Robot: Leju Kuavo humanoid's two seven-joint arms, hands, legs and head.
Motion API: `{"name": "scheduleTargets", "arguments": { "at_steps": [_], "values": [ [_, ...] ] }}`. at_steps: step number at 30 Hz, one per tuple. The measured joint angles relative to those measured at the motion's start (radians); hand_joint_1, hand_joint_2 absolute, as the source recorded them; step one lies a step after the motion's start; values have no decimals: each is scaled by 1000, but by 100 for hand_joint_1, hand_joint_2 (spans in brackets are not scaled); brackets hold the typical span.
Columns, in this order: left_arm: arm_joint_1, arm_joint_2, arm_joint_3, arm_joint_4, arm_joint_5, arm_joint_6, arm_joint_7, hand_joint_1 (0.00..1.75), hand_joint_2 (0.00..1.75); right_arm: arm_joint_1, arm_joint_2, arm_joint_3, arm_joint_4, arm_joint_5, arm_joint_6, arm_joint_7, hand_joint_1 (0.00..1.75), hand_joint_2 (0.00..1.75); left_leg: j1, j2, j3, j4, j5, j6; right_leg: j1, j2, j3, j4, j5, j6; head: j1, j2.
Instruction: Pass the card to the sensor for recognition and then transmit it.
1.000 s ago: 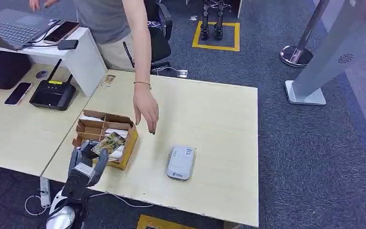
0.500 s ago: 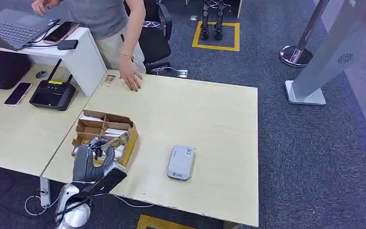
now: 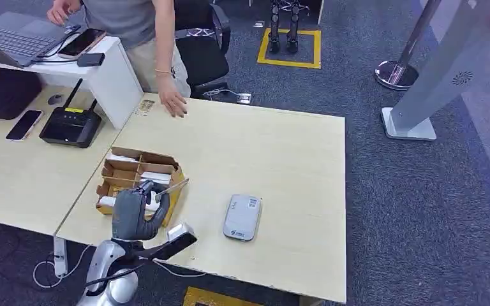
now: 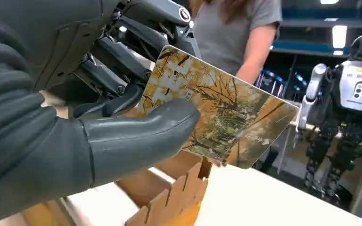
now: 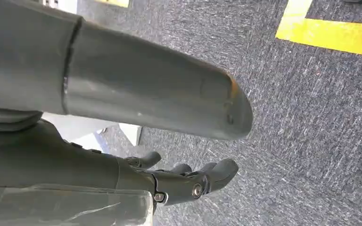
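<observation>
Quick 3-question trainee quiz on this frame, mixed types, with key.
1. True or false: the left hand holds the card.
2. Where does the sensor lie relative to the cardboard box in the head view? A) on the table to its right B) inside it C) on the floor
3. Fill in: the right hand hangs over grey ____.

Key: 1 true, the thumb and fingers pinch it above the box. 2 A, and it lies apart from the box. 3 carpet, and it holds nothing.
</observation>
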Motion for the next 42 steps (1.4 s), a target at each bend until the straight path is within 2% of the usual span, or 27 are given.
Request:
{"name": "scheduleTargets", "arguments": {
  "at_steps": [3, 10, 14, 21, 26, 29, 35, 42],
  "values": [
    [-19, 5, -32, 8, -137, 28, 37, 175, 175, -4, 0, 0, -2, 15, 3, 2, 0, 0, 0, 0, 0, 0, 0, 0, 0, 0, 0, 0, 0, 0, 0, 0],
    [-62, 15, -78, 34, -397, 32, 131, 175, 175, -18, 0, 0, -5, 37, 7, 14, 0, 0, 0, 0, 0, 0, 0, -1, 0, 0, 0, 0, 0, 0, 0, 0],
    [-94, 41, -142, 64, -538, 32, 240, 175, 175, -24, 0, 0, -7, 45, 12, 14, 0, 0, 0, 0, 0, 0, 0, -1, 0, 0, 0, 0, 0, 0, 0, 0],
    [-164, 122, -287, 125, -558, 32, 405, 175, 175, -28, 0, 0, -8, 55, 21, 21, 0, 0, 0, 0, 0, 0, 1, -1, 0, 0, 0, 0, 0, 0, 0, 0],
    [-244, 184, -459, 209, -559, 32, 554, 175, 175, -31, 1, 0, -10, 61, 22, 23, 0, 0, 0, 0, 0, 0, 1, 0, 0, 0, 1, 0, 0, 0, 0, 0],
    [-284, 206, -558, 244, -559, 32, 615, 175, 175, -33, 2, 0, -11, 61, 23, 24, 0, 0, 0, 0, 0, 1, 1, 0, 0, 0, 0, 0, 0, 0, 0, 0],
    [-341, 229, -698, 282, -559, 33, 657, 175, 175, -35, 2, 0, -12, 67, 24, 25, 0, 0, 0, 0, 0, 1, 1, 0, 0, 0, 1, 0, 0, 0, 0, 0],
    [-389, 238, -789, 298, -559, 33, 686, 175, 175, -35, 2, 0, -13, 74, 25, 28, 0, 0, 0, 0, 0, 1, 1, 0, 0, 0, 1, 0, 0, 0, 0, 0]
  ]
}}
